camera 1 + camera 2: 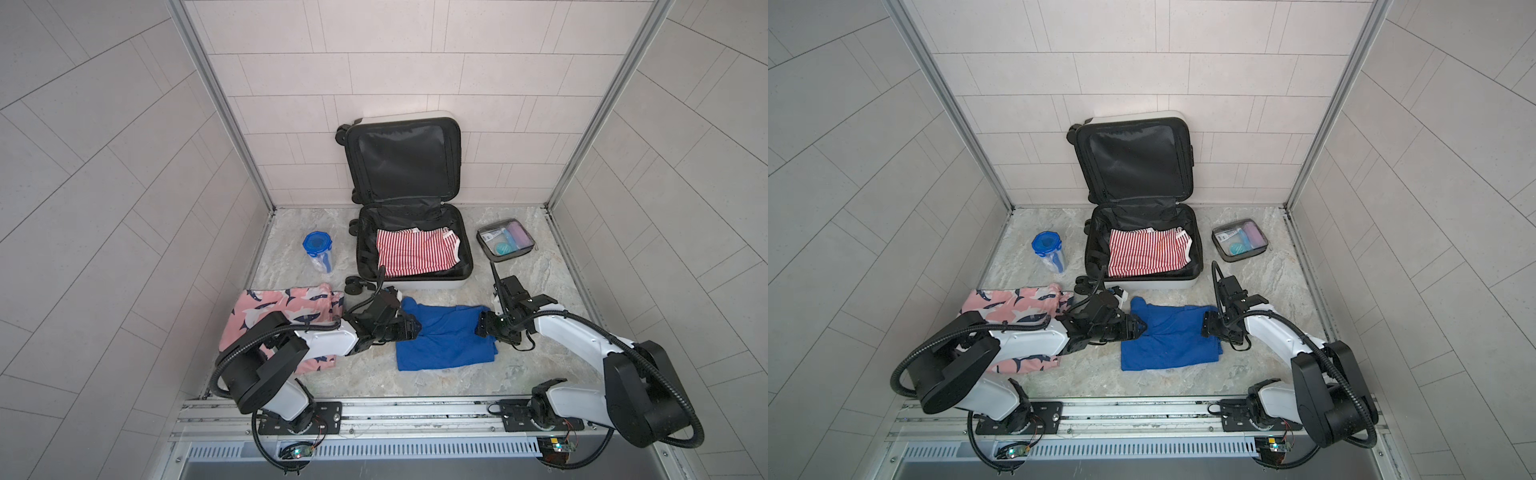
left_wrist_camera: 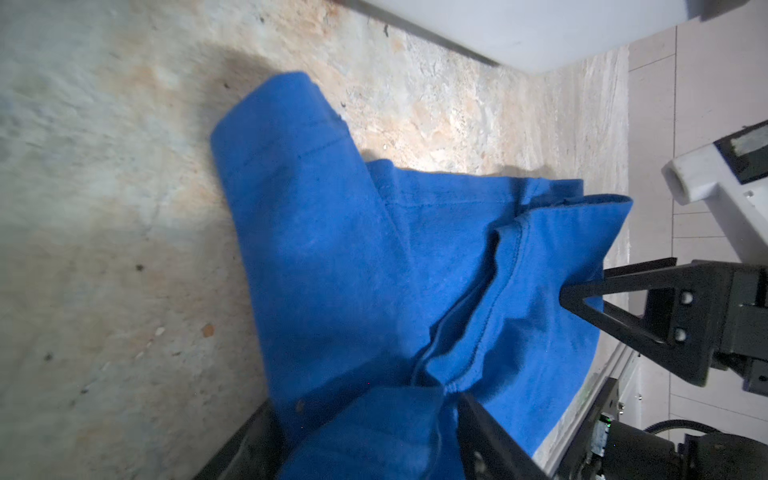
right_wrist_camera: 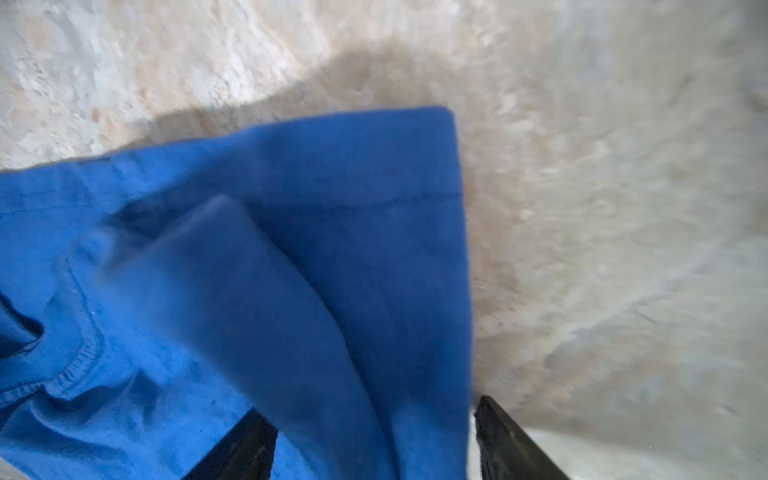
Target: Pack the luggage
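Blue T-shirt (image 1: 444, 345) lies folded, left gripper (image 1: 415, 327) at its left edge and right gripper (image 1: 478, 328) at its right edge, both with jaws spread and cloth between the fingers, while the luggage (image 1: 419, 286) stands open just behind the shirt, with a red-striped garment (image 1: 415, 253) inside.

The left arm (image 1: 332, 343) and right arm (image 1: 569, 332) were clad in white shells between black joint housings; ribbed black conduits (image 1: 216, 372) were looped alongside, and black base plates (image 1: 328, 409) were screwed down.
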